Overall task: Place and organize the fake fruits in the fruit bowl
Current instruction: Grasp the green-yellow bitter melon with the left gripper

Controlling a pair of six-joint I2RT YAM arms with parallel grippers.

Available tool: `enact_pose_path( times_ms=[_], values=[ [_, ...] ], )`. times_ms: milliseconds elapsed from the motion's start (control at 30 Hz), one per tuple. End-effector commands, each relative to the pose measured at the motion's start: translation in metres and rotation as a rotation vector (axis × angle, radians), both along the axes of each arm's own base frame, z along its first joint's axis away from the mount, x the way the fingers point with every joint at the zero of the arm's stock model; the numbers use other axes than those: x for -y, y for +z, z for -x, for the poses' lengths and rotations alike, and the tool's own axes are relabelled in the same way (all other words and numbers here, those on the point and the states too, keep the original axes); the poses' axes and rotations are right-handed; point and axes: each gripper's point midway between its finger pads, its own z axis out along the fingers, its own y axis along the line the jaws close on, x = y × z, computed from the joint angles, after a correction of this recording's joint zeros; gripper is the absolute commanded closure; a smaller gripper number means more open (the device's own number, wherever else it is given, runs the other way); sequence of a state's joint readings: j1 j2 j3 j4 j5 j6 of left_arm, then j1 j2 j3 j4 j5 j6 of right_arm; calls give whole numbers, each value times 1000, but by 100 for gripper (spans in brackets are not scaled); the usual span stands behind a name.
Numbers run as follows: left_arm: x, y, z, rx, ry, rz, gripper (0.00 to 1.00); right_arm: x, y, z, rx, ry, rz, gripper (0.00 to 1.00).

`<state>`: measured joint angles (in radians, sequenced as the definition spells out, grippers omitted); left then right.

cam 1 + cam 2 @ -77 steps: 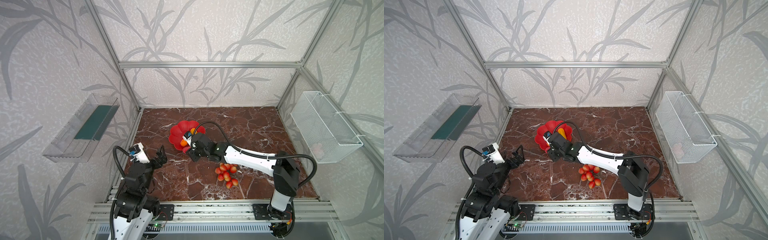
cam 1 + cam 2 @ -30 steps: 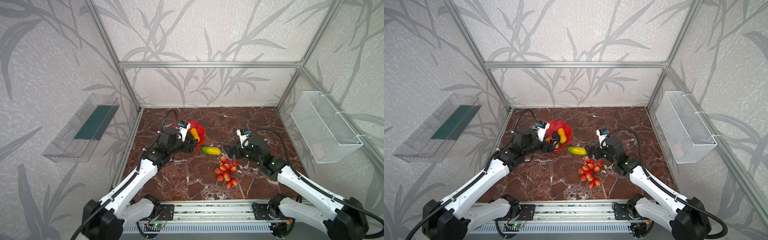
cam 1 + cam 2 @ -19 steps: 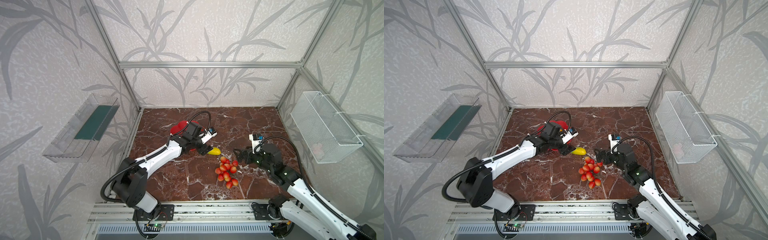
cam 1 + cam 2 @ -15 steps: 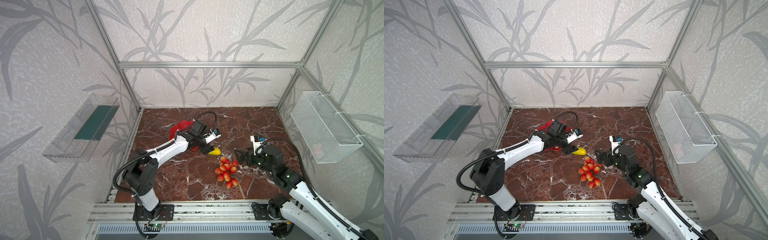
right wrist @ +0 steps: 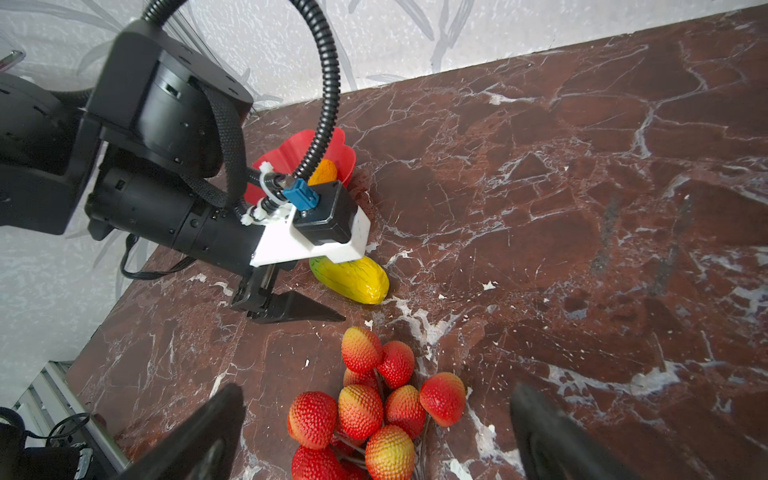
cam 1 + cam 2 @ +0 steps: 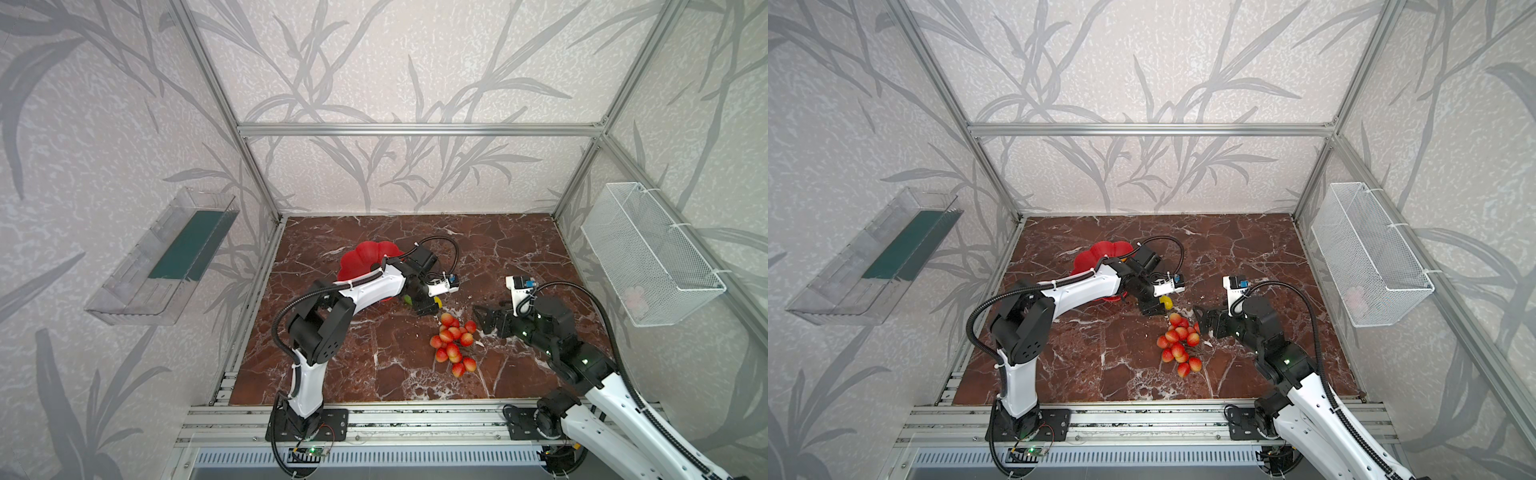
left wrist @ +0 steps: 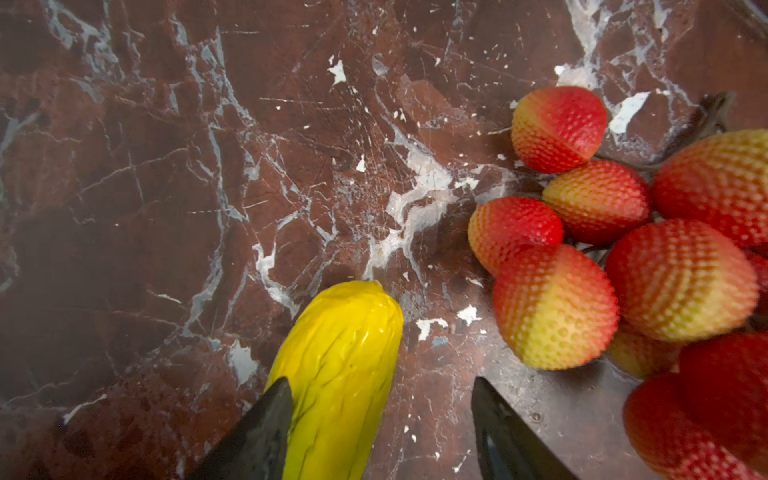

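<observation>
Not far along: just one orange fruit (image 5: 323,171) can be made out in the glossy red scalloped plastic bowl (image 6: 365,257). The green-yellow plastic mango (image 7: 340,353) is straddled on the marble tabletop (image 6: 374,365) by the half-open left gripper (image 7: 379,382), not clamped yet. The red-pink berry bunch (image 6: 453,340) lies untouched before the wide-open right gripper (image 5: 378,390).

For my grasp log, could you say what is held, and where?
Nothing is held: the left gripper straddles the mango, jaws open; the right gripper is open and empty.
</observation>
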<state>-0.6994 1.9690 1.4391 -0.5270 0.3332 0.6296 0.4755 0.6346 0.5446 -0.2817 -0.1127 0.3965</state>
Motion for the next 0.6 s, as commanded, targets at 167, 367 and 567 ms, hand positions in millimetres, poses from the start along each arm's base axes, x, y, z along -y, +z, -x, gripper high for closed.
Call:
enact_pose_path(
  times_ms=[167,367,567],
  values=[
    [-4,-16,-17,47,39,-70,28,6,-3,4,-3,-10,23,1],
    [-4,-22,-26,36,84,-105,29,11,0,7,7,-23,26,1],
    [0,-14,-29,30,119,-74,49,15,2,9,20,-37,30,1]
  ],
)
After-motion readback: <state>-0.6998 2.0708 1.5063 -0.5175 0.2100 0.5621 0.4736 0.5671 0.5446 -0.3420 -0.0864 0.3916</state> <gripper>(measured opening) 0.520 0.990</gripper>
